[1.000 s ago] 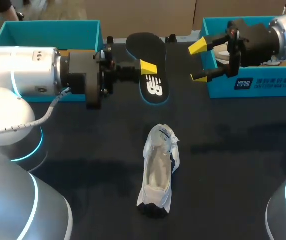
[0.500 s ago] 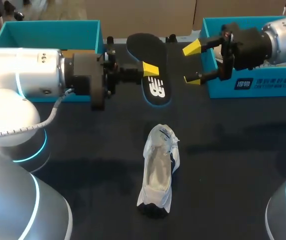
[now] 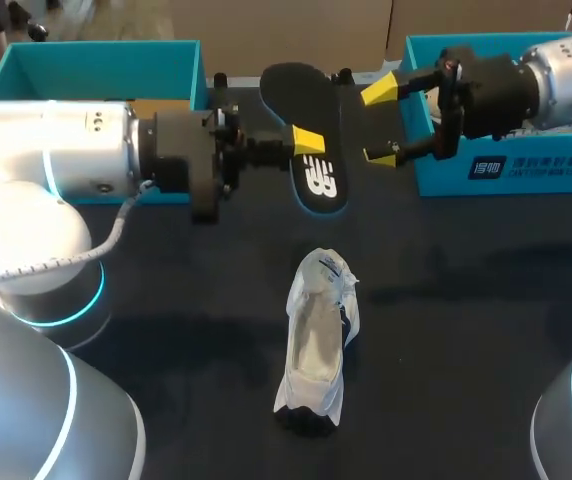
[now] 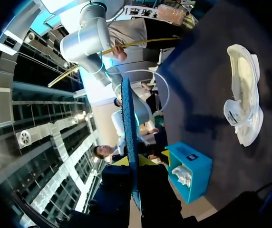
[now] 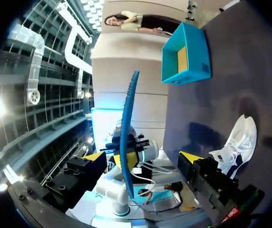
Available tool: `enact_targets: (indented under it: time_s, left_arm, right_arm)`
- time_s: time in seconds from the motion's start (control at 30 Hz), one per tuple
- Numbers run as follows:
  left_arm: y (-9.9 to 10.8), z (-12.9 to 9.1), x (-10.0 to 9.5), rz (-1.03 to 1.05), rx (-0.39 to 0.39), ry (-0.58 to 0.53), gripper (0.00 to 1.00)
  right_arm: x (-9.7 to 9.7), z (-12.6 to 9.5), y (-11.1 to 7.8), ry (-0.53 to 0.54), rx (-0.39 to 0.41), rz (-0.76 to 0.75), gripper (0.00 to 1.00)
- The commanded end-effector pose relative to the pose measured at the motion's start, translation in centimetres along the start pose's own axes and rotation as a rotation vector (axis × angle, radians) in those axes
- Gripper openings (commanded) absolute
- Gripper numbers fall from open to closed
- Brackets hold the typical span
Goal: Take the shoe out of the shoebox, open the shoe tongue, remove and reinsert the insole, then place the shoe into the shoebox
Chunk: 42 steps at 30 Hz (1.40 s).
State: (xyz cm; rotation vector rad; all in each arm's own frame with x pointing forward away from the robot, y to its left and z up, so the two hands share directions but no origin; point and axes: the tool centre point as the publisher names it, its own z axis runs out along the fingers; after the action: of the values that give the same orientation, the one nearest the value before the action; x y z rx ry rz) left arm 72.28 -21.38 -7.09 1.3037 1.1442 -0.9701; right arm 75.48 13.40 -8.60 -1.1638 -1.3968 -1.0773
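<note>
- The shoe [image 3: 318,340] was out of the box and lay on the bench [image 3: 466,300] in the lower middle of the head view, opening up, well apart from both arms.
- The insole [image 3: 311,135] was out too, held up at the upper middle of the frame with its dark top side to the camera.
- The left end effector [image 3: 306,142] was clamped on the insole. In the left wrist view the insole ran edge-on between the two yellow tips [image 4: 135,160].
- The right end effector [image 3: 378,123] stood spread wide just right of the insole, gripping nothing. In its own wrist view the insole's edge [image 5: 126,142] sat between the parted fingers, and I saw no contact.
- By my reckoning, the take-out and the insole removal were done and the tongue looked pulled open. Reinserting the insole and boxing the shoe were left.
- The shoebox [image 3: 506,170] waited at the upper right, and a second teal box [image 3: 96,60] sat at the upper left.
- Hard to make out: the left end effector's second finger was hidden in the head view. The right arm covered much of the shoebox's inside. The shoe's dark lower end merged with the bench.
</note>
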Motion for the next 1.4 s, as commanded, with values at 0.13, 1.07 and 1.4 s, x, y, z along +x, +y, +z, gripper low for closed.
enact_targets:
  time_s: [0.13, 1.07, 1.4]
  left_arm:
    - [0.1, 1.5, 1.7, 0.002, -0.025, 0.002, 0.0]
    - [0.5, 3.2, 3.7, 0.045, -0.063, 0.047, 0.0]
    - [0.4, 3.2, 4.1, 0.059, -0.068, 0.059, 0.0]
  right_arm:
    - [0.4, 1.5, 0.6, 0.0, -0.016, -0.003, 1.0]
    - [-0.8, 4.1, 1.6, 0.037, -0.013, 0.051, 0.2]
    - [-0.5, 4.1, 1.5, 0.042, -0.014, 0.07, 0.12]
